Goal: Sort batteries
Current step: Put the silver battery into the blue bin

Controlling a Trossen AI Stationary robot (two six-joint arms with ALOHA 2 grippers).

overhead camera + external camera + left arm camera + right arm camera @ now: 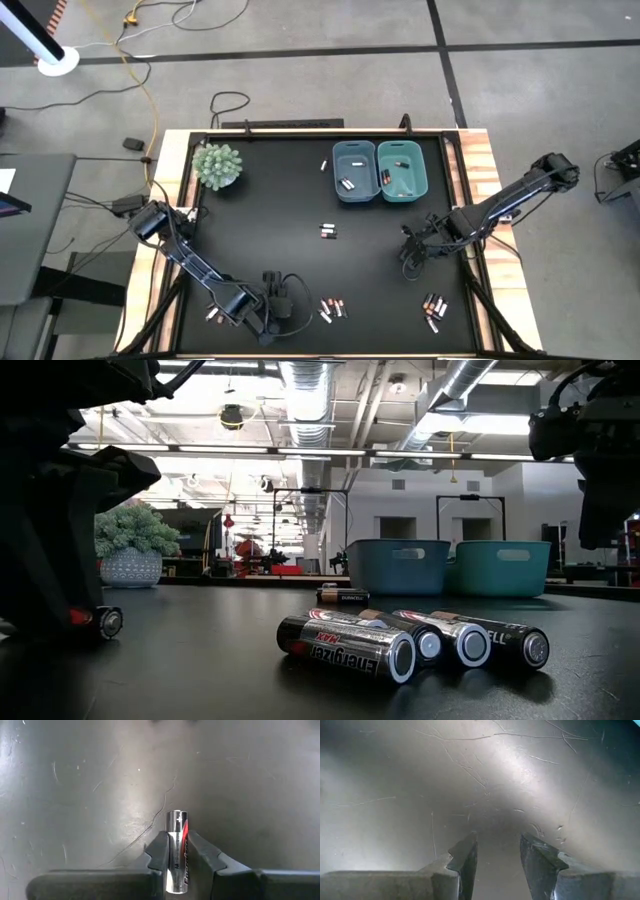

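My left gripper (276, 300) is near the table's near edge, left of centre, shut on a silvery battery with red print (177, 851). My right gripper (410, 250) is open and empty over bare black table, right of centre; its fingertips (499, 855) have nothing between them. Loose batteries lie on their sides: a small group (333, 308) (400, 642) at the near edge, another group (435, 308) at the near right, three at mid-table, and one (213, 313) at the near left. Two blue bins (354, 171) (402, 170) at the far side hold a few batteries. My left gripper pinches the silvery battery by its long sides (172, 862) between its two fingers (156, 857). The battery lies along the fingers, and its button end (177, 817) sticks out past the fingertips. Whether it is lifted clear of the table, I cannot tell.
A small potted plant (217, 165) stands at the far left corner. The table has raised wooden edges (480, 160). Cables lie beside the left gripper (292, 312). Bare black tabletop lies between the mid-table three and the near groups.
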